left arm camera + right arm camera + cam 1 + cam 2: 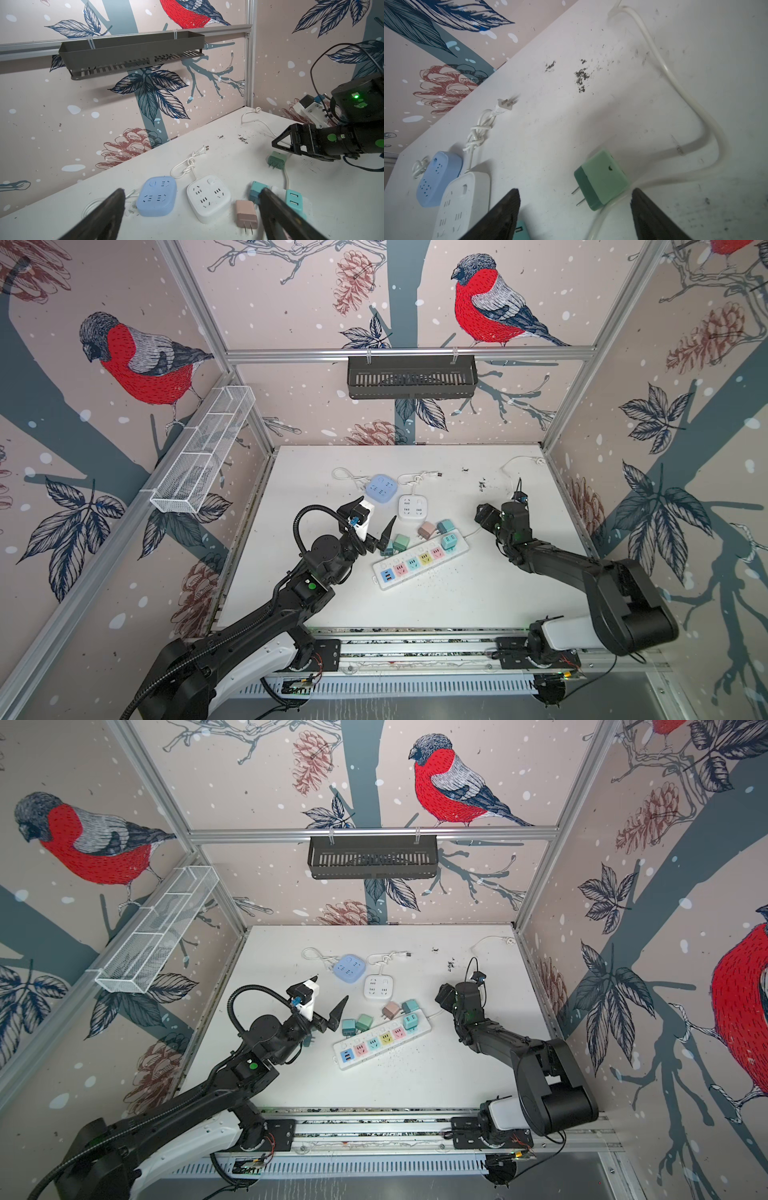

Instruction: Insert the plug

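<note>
Working on the grasp. At the middle of the bench [415, 605], leaving the power strip [419, 562] with sockets free. Hovering the left pincer [376, 510] wide apart, empty, beside it. Toward the right edge, poising the right pincer [575, 193], jaws apart, just short of the green plug [601, 179] on the cord [675, 83]. Next: closing squarely across its body.

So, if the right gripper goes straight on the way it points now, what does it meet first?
Probably the green plug, lying just ahead in line with the open jaws of the right gripper; depth is unclear.
</note>
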